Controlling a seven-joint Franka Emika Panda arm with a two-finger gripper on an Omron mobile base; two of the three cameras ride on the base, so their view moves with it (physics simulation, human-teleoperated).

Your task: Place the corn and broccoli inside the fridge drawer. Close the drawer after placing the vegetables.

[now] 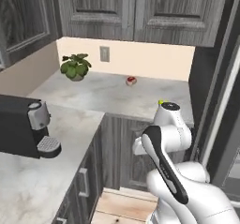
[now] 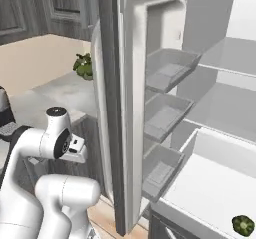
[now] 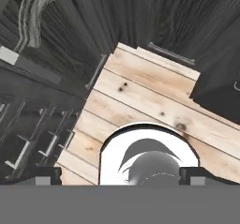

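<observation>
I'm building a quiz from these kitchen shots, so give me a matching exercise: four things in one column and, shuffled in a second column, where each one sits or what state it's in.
Things
1. broccoli
2. potted plant
3. coffee machine
4. fridge door

Places or states
A. swung open
B. at the back of the counter
C. inside the fridge drawer
D. on the near left stretch of the counter

Pairs: 1-C, 2-B, 3-D, 4-A
</observation>
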